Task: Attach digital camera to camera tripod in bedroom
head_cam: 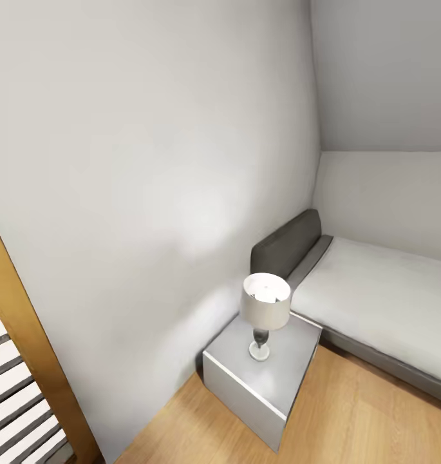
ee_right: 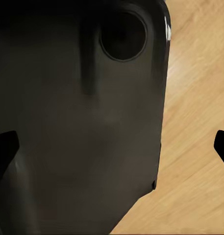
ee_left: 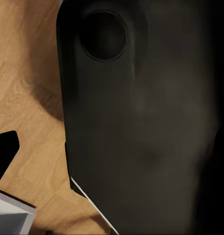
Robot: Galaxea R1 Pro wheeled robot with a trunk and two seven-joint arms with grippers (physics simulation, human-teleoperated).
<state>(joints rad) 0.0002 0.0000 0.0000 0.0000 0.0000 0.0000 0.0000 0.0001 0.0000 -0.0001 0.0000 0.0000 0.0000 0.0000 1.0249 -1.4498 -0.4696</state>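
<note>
The digital camera and the camera tripod are out of view. In the head view I face a corner of the bedroom: a light grey wall [head_cam: 149,161] and light wood floor [head_cam: 349,419]. My left gripper [ee_left: 112,152] hangs over the floor beside a black part of my own body [ee_left: 141,122]; one black fingertip [ee_left: 4,152] stands at the picture's edge and nothing is held. My right gripper [ee_right: 112,147] is open and empty, with fingertips [ee_right: 4,149] far apart at both edges.
A grey cube nightstand [head_cam: 272,380] with a white-shaded lamp [head_cam: 265,303] stands against the wall. A bed [head_cam: 381,303] with a dark headboard [head_cam: 288,245] lies to its right. An oak door frame [head_cam: 33,361] with pale stripes is at the left.
</note>
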